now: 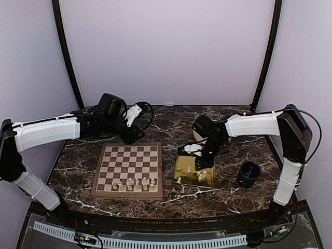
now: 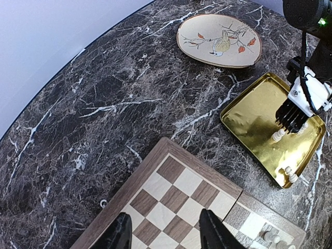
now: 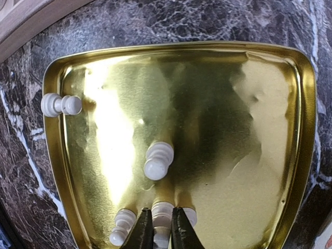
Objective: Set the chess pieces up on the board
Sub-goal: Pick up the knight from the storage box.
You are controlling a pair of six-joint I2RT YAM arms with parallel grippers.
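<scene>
Top view: chess pieces [image 1: 134, 183] line the board [image 1: 129, 155] along its 6 o'clock edge, with open squares toward 12. Left wrist: left gripper [image 2: 163, 233] is spread over a board corner. Right wrist: right gripper [image 3: 161, 231] straddles a pawn [image 3: 162, 211] by the gold tray's [image 3: 307, 114] 6 o'clock rim.

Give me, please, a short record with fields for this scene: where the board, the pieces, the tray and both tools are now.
board: wooden, checked, left of the gold tray
chess pieces: cream, grouped on the board's near rows; several more in the gold tray
left tool: open, empty, at the board's far side
right tool: over the gold tray, one finger on each side of one piece; whether it is gripped cannot be told
others: blue cup, painted plate
</scene>
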